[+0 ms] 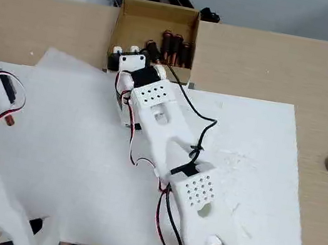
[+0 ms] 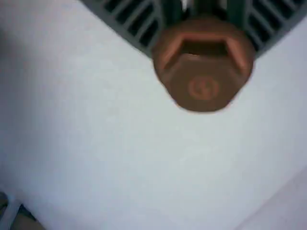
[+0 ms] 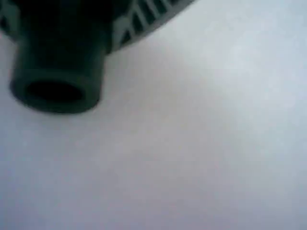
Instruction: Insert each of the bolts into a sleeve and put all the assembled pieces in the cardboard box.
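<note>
**A:** Where is your bolt?

**B:** Your left gripper (image 2: 204, 21) is clamped tight on the copper bolt (image 2: 204, 72). The bolt's six-sided head pokes out past the gripper, just above the white sheet (image 2: 120, 143).

**A:** And the sleeve?

**B:** Your right gripper (image 3: 67, 24) is squeezed on the black sleeve (image 3: 55, 72), with the sleeve's open hole facing out. The cardboard box (image 1: 127, 24) sits just past that gripper, and it has finished pieces (image 1: 172, 46) inside.

**A:** What could go wrong?

**B:** Your two grippers are well apart. When you bring them together, the bolt might come in crooked and bump the rim of the sleeve. If you push hard then, I think one piece could slip out. It would fall under the gripper onto the sheet and roll away.
</note>
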Available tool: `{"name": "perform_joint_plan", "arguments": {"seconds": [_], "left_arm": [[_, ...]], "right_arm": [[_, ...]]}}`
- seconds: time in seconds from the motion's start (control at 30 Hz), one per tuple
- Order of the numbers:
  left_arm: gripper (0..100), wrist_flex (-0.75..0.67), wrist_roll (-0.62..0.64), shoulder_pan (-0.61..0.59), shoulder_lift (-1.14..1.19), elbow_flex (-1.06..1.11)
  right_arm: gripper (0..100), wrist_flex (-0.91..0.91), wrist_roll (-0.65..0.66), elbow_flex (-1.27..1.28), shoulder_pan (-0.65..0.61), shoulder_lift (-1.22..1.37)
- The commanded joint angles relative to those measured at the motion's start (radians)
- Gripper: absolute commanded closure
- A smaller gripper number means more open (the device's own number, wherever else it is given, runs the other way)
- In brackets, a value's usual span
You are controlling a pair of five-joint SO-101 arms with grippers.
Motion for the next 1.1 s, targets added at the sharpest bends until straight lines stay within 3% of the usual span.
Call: {"name": "perform_joint_plan", "arguments": {"seconds": [0.0, 0.23, 0.73, 1.07], "left_arm": [[100, -0.023, -0.011, -0.006, -0.028, -0.005], [100, -0.023, -0.012, -0.006, -0.028, -0.005], [100, -0.029, -0.012, -0.002, -0.029, -0.005], [100, -0.173, -0.011, 0.035, -0.029, -0.007]], "right_arm": [[99.6, 0.033, 0.009, -0.068, -0.001, -0.038], [99.6, 0.077, 0.011, -0.224, 0.019, -0.252], [99.7, 0.084, 0.012, -0.224, 0.004, -0.894], [99.7, 0.088, 0.012, 0.153, -0.133, -1.345]]}}
